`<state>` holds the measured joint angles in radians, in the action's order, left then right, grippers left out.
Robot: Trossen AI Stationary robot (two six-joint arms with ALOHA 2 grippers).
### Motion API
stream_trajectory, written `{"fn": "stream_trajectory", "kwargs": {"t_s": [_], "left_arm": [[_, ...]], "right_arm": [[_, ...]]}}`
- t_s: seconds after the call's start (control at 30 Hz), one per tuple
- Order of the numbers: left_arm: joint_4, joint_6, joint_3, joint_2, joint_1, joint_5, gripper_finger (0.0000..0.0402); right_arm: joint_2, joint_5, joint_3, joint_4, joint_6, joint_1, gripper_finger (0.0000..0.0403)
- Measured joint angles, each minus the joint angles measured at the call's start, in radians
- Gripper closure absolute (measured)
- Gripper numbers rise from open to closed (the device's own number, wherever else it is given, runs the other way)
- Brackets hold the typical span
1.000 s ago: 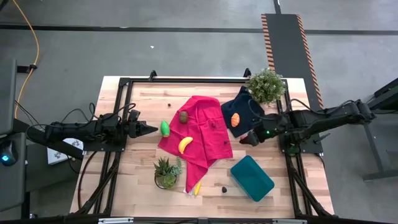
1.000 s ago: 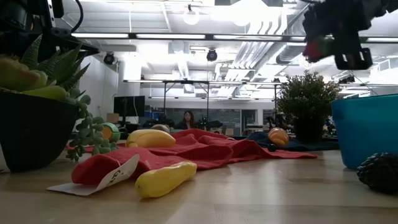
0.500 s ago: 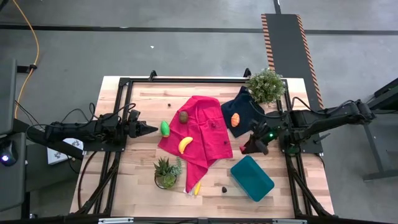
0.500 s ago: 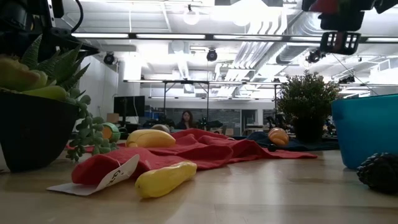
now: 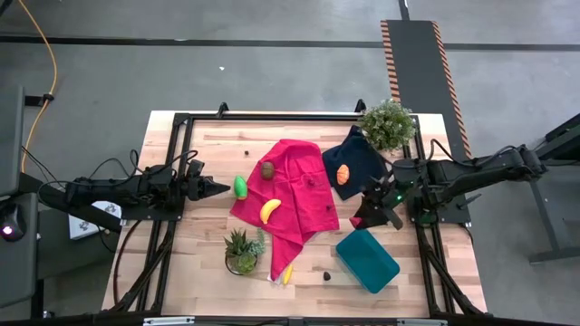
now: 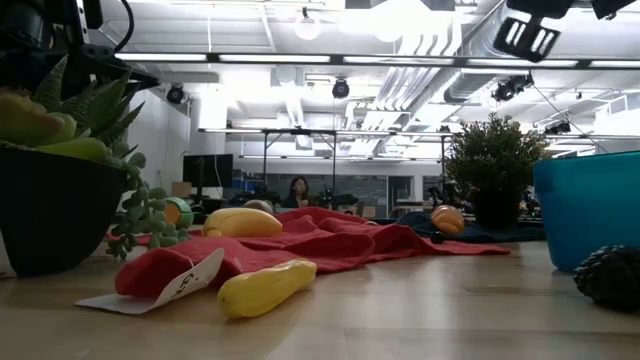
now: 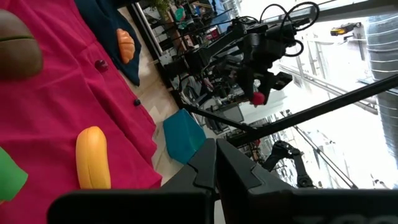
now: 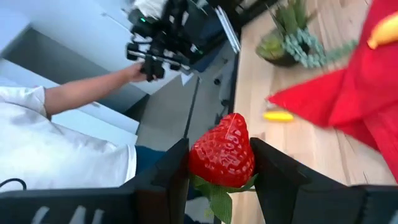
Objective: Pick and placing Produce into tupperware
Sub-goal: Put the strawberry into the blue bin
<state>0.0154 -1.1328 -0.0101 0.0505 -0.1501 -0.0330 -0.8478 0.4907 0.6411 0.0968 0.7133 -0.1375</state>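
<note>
Since a second ago your right gripper (image 5: 370,214), clamped on a strawberry (image 8: 222,152), has swung toward the tupperware (image 5: 367,259), probably to drop it; left gripper (image 5: 217,188) waits closed.

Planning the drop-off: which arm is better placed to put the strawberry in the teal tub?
Right: its gripper already holds the strawberry beside the teal tub; the left gripper waits shut, far across.

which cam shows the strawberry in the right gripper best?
Right wrist view: the strawberry fills the middle, clamped between the right gripper's dark fingers, its leaves showing below. The left wrist view shows it as a far red dot; the high view only a red speck near the tupperware. The low view misses it.
</note>
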Motion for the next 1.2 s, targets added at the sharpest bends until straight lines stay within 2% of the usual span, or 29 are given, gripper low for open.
{"fn": "stream_trajectory", "kwargs": {"t_s": [0.13, 0.27, 0.47, 0.73, 0.9, 1.2], "left_arm": [[0.0, 0.0, 0.0, 0.0, 0.0, 0.0, 0.0401], [0.0, 0.0, 0.0, 0.0, 0.0, 0.0, 0.0401], [0.0, 0.01, 0.0, 0.0, 0.0, 0.0, 0.0401], [0.0, 0.036, 0.0, 0.0, 0.0, 0.0, 0.0401], [0.0, 0.033, 0.0, 0.0, 0.0, 0.0, 0.0401], [0.0, 0.027, 0.0, 0.0, 0.0, -0.001, 0.0401]], "right_arm": [[-0.001, 0.0, 0.029, 0.039, -0.027, -0.003, 0.0269], [-0.004, -0.027, 0.131, 0.199, -0.12, -0.018, 0.0269], [-0.004, -0.141, 0.285, 0.516, -0.217, -0.027, 0.0269], [-0.055, -0.284, 0.395, 0.718, -0.215, -0.065, 0.0269], [-0.161, -0.342, 0.46, 0.809, -0.16, -0.136, 0.0269], [-0.29, -0.368, 0.486, 0.813, 0.061, -0.254, 0.0269]]}}
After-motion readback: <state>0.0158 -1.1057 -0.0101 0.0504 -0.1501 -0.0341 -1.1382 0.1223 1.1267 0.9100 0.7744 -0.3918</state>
